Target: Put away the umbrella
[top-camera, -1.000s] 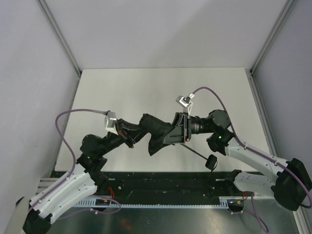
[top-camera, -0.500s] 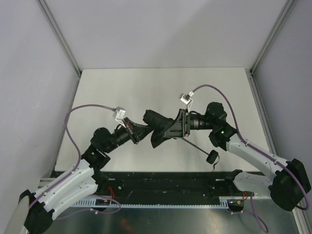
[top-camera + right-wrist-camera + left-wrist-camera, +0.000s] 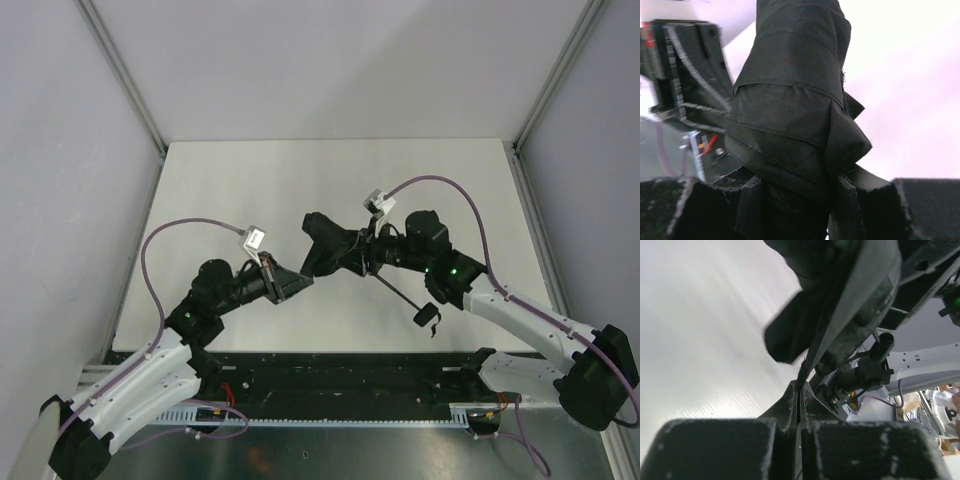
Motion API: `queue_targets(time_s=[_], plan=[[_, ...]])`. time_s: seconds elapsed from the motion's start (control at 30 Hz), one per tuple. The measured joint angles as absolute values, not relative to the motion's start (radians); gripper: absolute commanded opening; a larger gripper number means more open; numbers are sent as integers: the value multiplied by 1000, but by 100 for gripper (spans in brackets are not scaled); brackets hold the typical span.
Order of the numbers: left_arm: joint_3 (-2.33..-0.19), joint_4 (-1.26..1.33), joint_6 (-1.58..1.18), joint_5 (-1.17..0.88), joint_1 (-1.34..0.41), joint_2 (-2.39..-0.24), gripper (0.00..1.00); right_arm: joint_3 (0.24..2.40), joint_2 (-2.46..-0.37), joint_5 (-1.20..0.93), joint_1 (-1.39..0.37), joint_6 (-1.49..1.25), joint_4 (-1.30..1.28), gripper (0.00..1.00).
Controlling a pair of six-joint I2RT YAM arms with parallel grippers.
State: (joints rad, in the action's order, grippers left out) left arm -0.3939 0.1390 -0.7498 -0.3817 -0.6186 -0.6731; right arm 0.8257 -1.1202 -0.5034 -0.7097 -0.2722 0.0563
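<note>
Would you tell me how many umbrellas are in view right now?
1. The umbrella is over mid-table, gripped in the right gripper, with the left gripper shut at its fabric edge.

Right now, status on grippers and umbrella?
Left gripper shut on umbrella fabric edge. Right gripper clamped round the bundle. Handle hangs loose; nothing blocking.

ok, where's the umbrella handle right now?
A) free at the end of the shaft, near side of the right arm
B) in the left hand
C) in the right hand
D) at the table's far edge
A: the handle sits free at the end of the shaft, while the right hand grips the canopy.
</note>
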Motion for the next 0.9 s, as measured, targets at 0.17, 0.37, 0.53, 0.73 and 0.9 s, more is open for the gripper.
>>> queue_targets(time_s=[0.17,0.37,0.53,0.73,0.9], plan=[[-381,125,-773,-416,-619,-652,0,824,-1124,-270,-756,-207,63,0],[-329,169,-789,-348,-605,-668,0,739,-1169,-527,-563,-411,255,0],[-321,63,-749,-346,-592,-784,0,736,-1177,-631,-509,-601,444,0],[-326,32,-707,-349,-586,-834,0,737,-1082,-706,-598,-603,439,0],[-332,25,-699,-383,-560,-769,3,761,-1040,-605,-627,-384,231,0]])
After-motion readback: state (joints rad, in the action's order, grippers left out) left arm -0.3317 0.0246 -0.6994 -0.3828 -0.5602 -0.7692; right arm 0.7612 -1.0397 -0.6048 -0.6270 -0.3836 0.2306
